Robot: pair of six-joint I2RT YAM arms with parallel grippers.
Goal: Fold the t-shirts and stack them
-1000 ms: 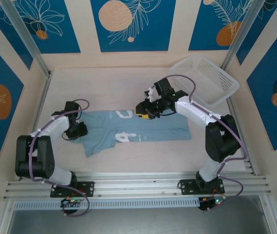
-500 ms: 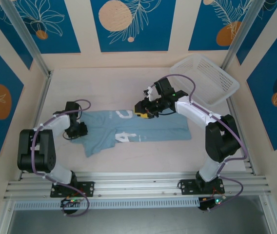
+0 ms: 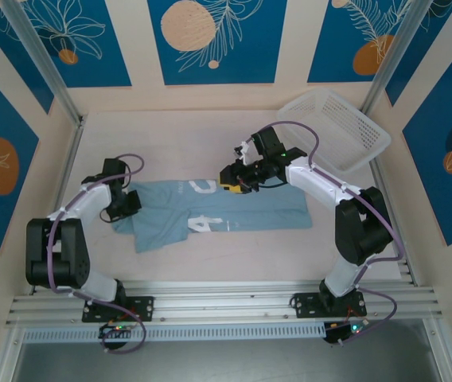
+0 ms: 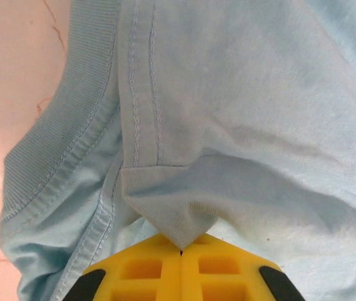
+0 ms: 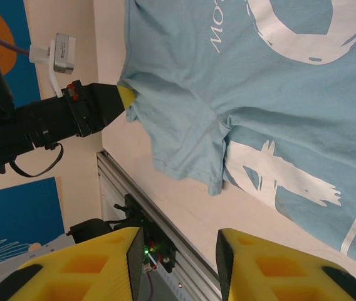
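t-shirt (image 3: 242,211) edge sits pinched in left jaws, open table (image 3: 178,135) around it.

Shows a white perforated plastic basket (image 3: 336,127) tilted at the far right corner of the pale pinkish counter (image 3: 186,143), blue wall panels (image 3: 234,52) with orange discs and white leaf outlines around it, and aluminium rails (image 3: 234,290) along its near edge.

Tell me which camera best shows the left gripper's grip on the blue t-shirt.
The left wrist view. It shows the left gripper up close, jaws shut on a pinched fold of the light blue t-shirt. The top view shows it small at the shirt's left end. The right wrist view shows its yellow tip at the shirt's edge, from afar.
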